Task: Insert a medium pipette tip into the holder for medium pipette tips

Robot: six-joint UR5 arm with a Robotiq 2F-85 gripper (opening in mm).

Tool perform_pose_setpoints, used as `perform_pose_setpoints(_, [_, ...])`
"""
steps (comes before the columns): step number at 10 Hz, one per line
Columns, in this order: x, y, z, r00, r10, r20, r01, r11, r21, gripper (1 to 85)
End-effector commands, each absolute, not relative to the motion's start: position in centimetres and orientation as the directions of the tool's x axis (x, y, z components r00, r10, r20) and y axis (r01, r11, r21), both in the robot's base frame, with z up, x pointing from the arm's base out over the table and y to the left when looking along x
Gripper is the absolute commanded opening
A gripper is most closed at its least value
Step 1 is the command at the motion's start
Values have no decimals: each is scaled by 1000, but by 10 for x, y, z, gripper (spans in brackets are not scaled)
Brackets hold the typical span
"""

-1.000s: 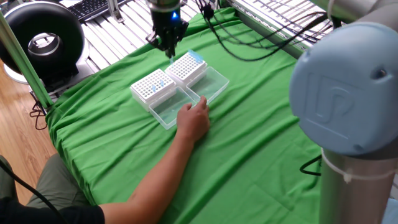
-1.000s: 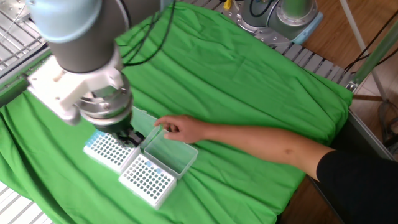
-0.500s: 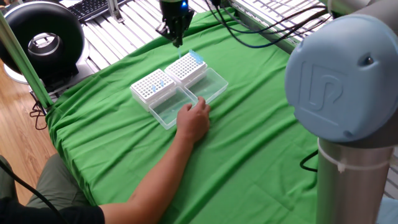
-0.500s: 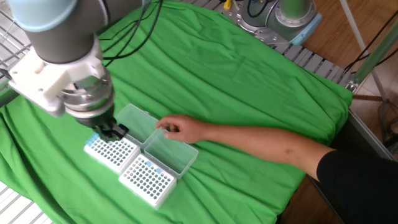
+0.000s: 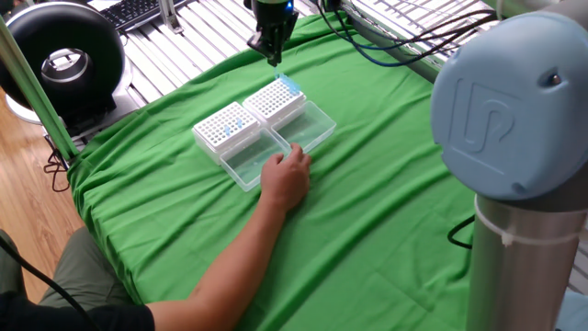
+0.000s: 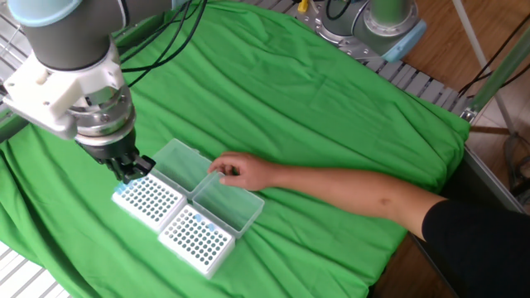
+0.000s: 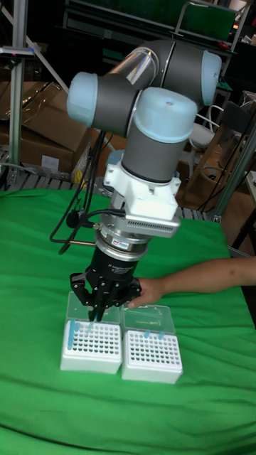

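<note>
**Jaws above the blue-tipped end of the medium tip holder**

We see the gripper (image 5: 274,48) (image 6: 131,170) (image 7: 96,311) pointing straight down, hanging over the far end of the holder for medium pipette tips (image 5: 276,99) (image 6: 149,199) (image 7: 91,346). One fixed view shows a clear gap between the two. The jaws are drawn narrow, their tips close together. We cannot tell whether a tip sits between them.

The holder stands on the green cloth (image 5: 386,202) that covers the surface. A few blue tips (image 5: 291,85) (image 6: 122,189) (image 7: 71,330) stand at the end nearest the gripper; the other holes look empty. Its clear lid (image 5: 314,124) (image 6: 178,161) lies open flat on the cloth, still joined to its side.

Just beside the holder, touching or nearly so, stands a second white rack (image 5: 227,129) (image 6: 196,240) (image 7: 151,354), also with its clear lid (image 5: 246,161) (image 6: 224,203) folded open.

A person's hand (image 5: 287,176) (image 6: 236,172) (image 7: 146,290) reaches in across the cloth. Its fingers rest where the two open lids meet, well apart from the gripper.
</note>
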State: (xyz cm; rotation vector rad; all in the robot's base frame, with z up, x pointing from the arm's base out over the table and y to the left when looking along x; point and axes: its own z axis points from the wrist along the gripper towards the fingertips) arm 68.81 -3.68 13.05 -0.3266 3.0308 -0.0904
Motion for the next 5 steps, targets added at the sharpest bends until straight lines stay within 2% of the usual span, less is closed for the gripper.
perform_pose_setpoints(1, [687,-45,122,-965,-235,-112,-231,972,-50,10])
perform_pose_setpoints(5, [680,-47,115,-965,-233,-117,-231,972,-32,10])
